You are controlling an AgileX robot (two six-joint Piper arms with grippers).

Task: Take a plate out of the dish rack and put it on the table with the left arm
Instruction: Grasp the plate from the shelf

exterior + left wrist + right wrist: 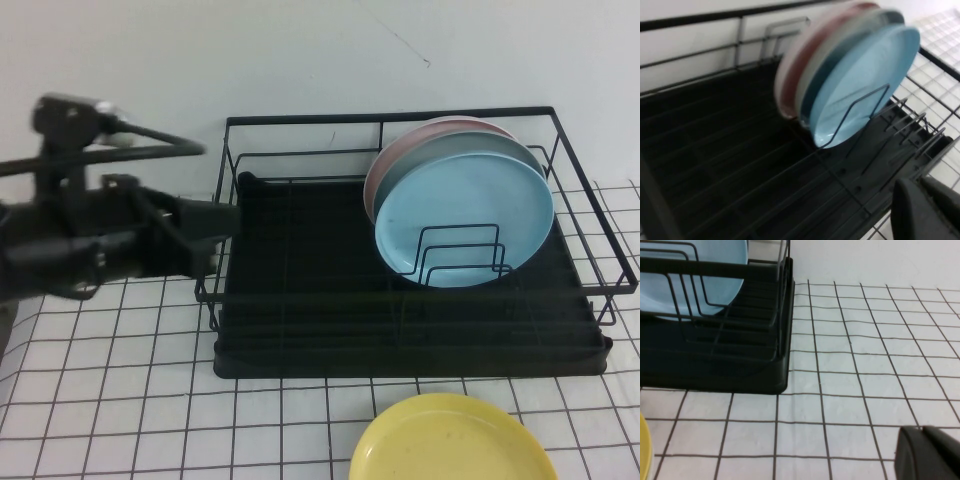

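The light sky-blue plate (465,215) stands on edge at the front of a stack in the black wire dish rack (300,310), held by wire dividers. A grey plate (405,165) and a pink plate (385,160) stand behind it. My left gripper (225,220) hovers at the rack's left side, well left of the plates, shut and empty. In the left wrist view the blue plate (860,85) is ahead of the shut gripper (917,184), over the rack's tray (715,150). My right gripper (921,429) is shut and empty, low over the gridded table (865,365).
A yellow plate (450,445) lies on the table (120,400) in front of the rack, and its edge shows in the right wrist view (644,450). The rack's corner (740,375) is to the right gripper's left. A white wall stands behind the rack.
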